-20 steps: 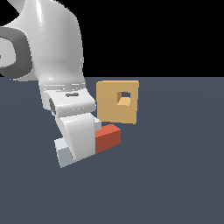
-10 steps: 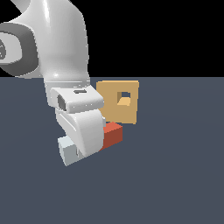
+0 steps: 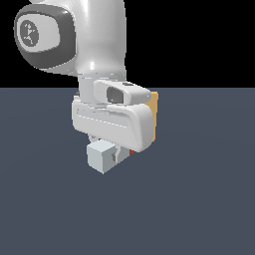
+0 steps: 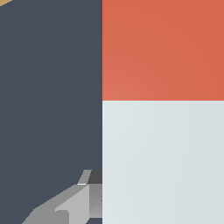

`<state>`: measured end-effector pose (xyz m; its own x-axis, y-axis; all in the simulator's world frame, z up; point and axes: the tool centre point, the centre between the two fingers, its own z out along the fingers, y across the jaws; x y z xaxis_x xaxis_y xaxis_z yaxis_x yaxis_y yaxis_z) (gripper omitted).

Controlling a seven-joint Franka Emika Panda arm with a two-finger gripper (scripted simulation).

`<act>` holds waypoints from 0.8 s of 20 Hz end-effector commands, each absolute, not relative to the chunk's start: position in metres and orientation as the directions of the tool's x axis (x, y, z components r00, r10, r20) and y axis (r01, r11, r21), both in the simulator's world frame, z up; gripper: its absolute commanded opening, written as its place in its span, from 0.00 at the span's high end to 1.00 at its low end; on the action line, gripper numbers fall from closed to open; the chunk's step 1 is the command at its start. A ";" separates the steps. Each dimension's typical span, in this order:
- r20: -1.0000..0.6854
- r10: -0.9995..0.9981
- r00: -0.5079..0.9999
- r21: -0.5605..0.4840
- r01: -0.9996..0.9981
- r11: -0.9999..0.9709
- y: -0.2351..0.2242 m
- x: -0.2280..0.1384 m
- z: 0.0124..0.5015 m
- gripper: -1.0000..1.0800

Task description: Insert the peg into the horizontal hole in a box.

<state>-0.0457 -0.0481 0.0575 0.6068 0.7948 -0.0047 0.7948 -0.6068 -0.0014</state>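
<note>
The arm's white wrist housing fills the middle of the exterior view and hides most of the work area. The box (image 3: 155, 115) shows only as a narrow tan strip past the housing, on the exterior view's right of it. Its hole is hidden behind the arm.

The peg (image 3: 103, 156) sits directly below the housing. Its light grey-white square end sticks out toward the camera, on the side away from the box. A small sliver of its red-orange half shows just beneath the housing, on the box's side. Whether the peg is resting on the dark blue-grey floor (image 3: 199, 209) or lifted clear of it cannot be told from this view.

In the wrist view the peg (image 4: 162, 109) takes up most of the picture at close range. Its red-orange half and grey-white half meet at a straight line. One grey finger (image 4: 72, 203) of the gripper (image 3: 118, 152) shows against the grey-white half, touching its edge. The other finger is out of sight behind the peg. The fingers appear pressed onto the peg's grey-white half, pinching it. A tiny tan corner of the box (image 4: 3, 2) shows at the picture's edge, well apart from the peg.
</note>
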 end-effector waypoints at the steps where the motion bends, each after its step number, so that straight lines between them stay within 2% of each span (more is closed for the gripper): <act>1: -0.003 0.849 0.529 0.002 0.849 -0.529 -0.040 -0.029 0.070 1.00; 9: -0.002 0.951 0.308 0.001 0.951 -0.308 -0.013 0.005 0.095 1.00; 16: 0.000 0.979 0.205 0.000 0.979 -0.205 0.002 0.018 0.105 1.00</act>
<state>0.0145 -0.0001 0.1017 0.2233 0.9748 -0.0014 0.9748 -0.2233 -0.0030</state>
